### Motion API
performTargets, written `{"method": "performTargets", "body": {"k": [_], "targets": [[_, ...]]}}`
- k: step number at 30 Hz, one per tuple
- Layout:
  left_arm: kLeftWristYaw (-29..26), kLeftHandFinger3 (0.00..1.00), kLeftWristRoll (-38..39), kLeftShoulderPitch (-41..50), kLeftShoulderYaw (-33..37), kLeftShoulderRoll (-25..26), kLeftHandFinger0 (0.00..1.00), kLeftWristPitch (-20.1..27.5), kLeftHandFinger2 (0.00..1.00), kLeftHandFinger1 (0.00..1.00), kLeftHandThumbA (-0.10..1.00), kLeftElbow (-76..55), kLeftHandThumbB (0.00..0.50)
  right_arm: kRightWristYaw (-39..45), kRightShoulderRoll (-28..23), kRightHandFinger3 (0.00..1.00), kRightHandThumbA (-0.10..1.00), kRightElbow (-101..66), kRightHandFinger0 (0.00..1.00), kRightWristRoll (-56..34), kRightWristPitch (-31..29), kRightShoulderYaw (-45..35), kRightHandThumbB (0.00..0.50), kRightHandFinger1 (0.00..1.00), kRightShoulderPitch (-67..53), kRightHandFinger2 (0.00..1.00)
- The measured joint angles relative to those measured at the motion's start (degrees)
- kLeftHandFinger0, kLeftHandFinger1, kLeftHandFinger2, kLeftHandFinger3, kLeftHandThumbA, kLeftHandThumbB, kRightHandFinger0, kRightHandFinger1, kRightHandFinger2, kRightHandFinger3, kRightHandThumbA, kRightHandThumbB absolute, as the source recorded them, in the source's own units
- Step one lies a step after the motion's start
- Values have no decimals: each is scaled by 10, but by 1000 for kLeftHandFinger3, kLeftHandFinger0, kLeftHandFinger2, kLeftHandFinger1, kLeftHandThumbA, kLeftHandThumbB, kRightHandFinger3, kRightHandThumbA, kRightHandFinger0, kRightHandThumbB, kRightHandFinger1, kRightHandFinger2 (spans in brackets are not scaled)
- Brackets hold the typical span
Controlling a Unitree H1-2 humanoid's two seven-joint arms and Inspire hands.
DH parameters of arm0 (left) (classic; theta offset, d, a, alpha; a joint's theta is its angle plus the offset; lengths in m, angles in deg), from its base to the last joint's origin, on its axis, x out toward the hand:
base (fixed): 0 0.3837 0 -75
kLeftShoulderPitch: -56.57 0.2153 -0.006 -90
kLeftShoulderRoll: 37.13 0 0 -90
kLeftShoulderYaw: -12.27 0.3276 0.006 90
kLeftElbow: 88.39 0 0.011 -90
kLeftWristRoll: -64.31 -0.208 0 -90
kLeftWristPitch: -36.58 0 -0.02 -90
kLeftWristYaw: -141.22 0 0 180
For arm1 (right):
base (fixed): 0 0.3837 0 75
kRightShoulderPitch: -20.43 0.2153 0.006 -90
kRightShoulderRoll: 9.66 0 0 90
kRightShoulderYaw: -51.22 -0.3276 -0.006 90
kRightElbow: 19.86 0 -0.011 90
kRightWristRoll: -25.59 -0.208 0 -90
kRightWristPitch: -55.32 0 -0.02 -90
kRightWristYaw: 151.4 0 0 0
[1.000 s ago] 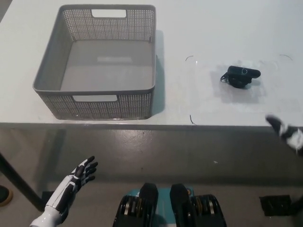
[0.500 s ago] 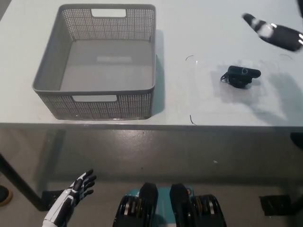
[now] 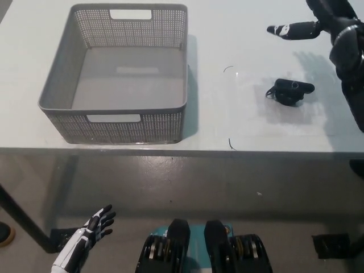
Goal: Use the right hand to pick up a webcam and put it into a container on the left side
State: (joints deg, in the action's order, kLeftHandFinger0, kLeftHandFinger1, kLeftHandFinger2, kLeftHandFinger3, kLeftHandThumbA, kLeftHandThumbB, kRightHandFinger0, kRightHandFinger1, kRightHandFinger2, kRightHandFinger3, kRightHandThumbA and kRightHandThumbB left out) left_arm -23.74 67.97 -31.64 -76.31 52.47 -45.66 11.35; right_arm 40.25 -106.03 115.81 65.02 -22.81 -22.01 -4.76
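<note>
The black webcam is lying on the white tabletop at about 3 o'clock from the grey perforated basket, well apart from it. The right robot hand is hovering above the tabletop at 12 o'clock from the webcam, fingers spread, holding nothing. The left robot hand is hanging below the tabletop edge at lower left, fingers spread.

Right arm raised at the picture's right edge, left hand low and idle.

We see the black right hand at the upper right, one finger stretched toward picture left, holding nothing; its forearm runs down the right edge. We cannot read the rest of its fingers. The white left hand rests at the lower left, fingers apart and empty, wrist angled toward the bottom edge.
</note>
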Motion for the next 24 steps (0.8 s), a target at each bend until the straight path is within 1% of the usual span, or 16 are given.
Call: {"method": "performTargets", "body": {"k": [3, 7, 8, 9, 10, 12, 13, 14, 20, 21, 23, 24], "targets": [[0, 1000, 0, 0, 0, 0, 1000, 0, 1000, 1000, 1000, -1, 244, 2, 3, 1000, 872, 48, 1000, -1, 0, 16, 500, 1000, 16, 1000], [2, 1000, 0, 0, 1, 0, 1000, 2, 1000, 1000, 1000, -1, 244, 1, 11, 1000, 848, 99, 1000, -4, -3, 29, 500, 1000, 18, 1000], [3, 1000, 0, 0, 1, 0, 1000, 2, 1000, 1000, 1000, -1, 235, 1, 13, 1000, 844, 111, 1000, -6, -3, 31, 500, 1000, 18, 1000], [4, 1000, 0, 0, 1, 0, 1000, 2, 1000, 1000, 1000, -1, 246, 1, 14, 1000, 844, 123, 1000, -8, -5, 32, 500, 1000, 17, 1000], [5, 1000, 0, 0, 1, 0, 1000, 2, 1000, 1000, 1000, -1, 244, 1, 14, 1000, 872, 132, 1000, -10, -5, 33, 500, 1000, 16, 1000], [6, 1000, 0, 0, 1, 0, 1000, 2, 1000, 1000, 1000, -1, 234, 0, 14, 1000, 898, 141, 1000, -12, -8, 34, 500, 1000, 15, 1000], [7, 1000, 0, -1, 1, 0, 1000, 2, 1000, 1000, 1000, -1, 242, 0, 14, 1000, 916, 149, 1000, -14, -11, 35, 500, 1000, 15, 1000], [7, 1000, 0, -1, 1, 0, 1000, 2, 1000, 1000, 1000, -1, 239, 0, 14, 1000, 918, 152, 1000, -15, -13, 37, 500, 1000, 13, 1000], [9, 1000, 0, -7, 2, 0, 1000, 2, 1000, 1000, 1000, 1, 239, -1, 17, 1000, 886, 160, 1000, -22, -21, 42, 500, 1000, 7, 1000], [10, 1000, 0, -7, 2, 0, 1000, 2, 1000, 1000, 1000, 1, 251, -2, 17, 1000, 881, 162, 1000, -23, -22, 42, 500, 1000, 7, 1000], [10, 1000, 0, -9, 4, 0, 1000, 2, 1000, 1000, 1000, 1, 250, -4, 21, 1000, 880, 170, 1000, -25, -25, 42, 500, 1000, 4, 1000], [10, 1000, 0, -9, 4, 0, 1000, 2, 1000, 1000, 1000, 1, 239, -5, 23, 1000, 898, 175, 1000, -26, -25, 42, 500, 1000, 4, 1000]]}}
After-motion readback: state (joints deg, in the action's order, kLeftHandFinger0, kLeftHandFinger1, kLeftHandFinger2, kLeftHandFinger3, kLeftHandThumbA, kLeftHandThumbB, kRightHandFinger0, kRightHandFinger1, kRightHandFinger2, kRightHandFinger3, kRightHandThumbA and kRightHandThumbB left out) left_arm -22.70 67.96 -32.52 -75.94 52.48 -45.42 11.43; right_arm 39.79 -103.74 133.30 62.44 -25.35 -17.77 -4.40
